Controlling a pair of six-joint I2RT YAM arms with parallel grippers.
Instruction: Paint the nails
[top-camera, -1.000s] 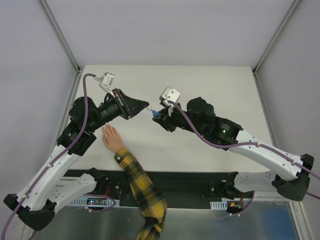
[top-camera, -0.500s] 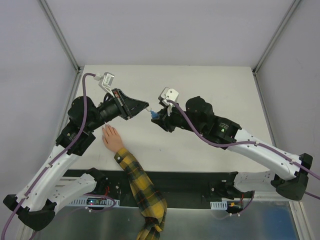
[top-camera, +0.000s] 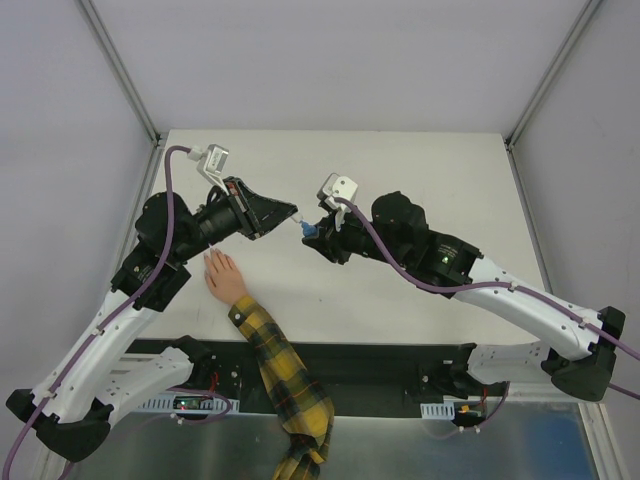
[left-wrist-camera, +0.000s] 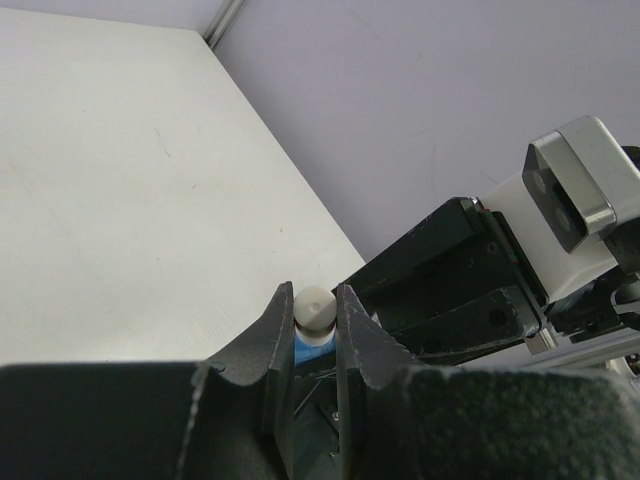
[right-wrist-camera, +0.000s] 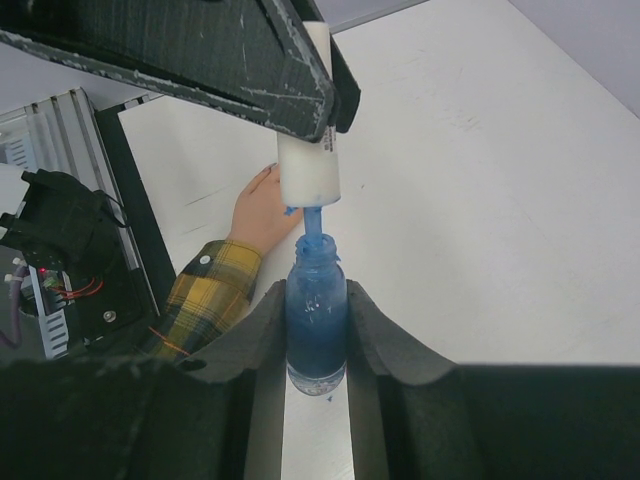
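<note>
**Cap and bottle held together over the table's middle; hand lies by the left edge**

The left gripper (left-wrist-camera: 315, 300) is clamped narrowly on a white cap (right-wrist-camera: 308, 170), one finger on each side. The right gripper (right-wrist-camera: 316, 300) grips a small bottle (right-wrist-camera: 316, 322) of blue polish by its body and holds it tilted toward the left gripper. The cap sits just above the bottle's mouth, and a blue-stained stem (right-wrist-camera: 311, 218) runs from it down into the neck. Both tools meet in the air over the middle of the table (top-camera: 420, 170), slightly toward the left edge.

The small peach hand (top-camera: 222, 275) lies flat near the left edge, closer to the near edge than the far one, well apart from the bottle. Its fingers point toward the far left corner. The yellow-and-black plaid sleeve (top-camera: 280, 370) trails off over the near edge. The nails (top-camera: 214, 258) are at the fingertips, too small to tell their colour.
</note>
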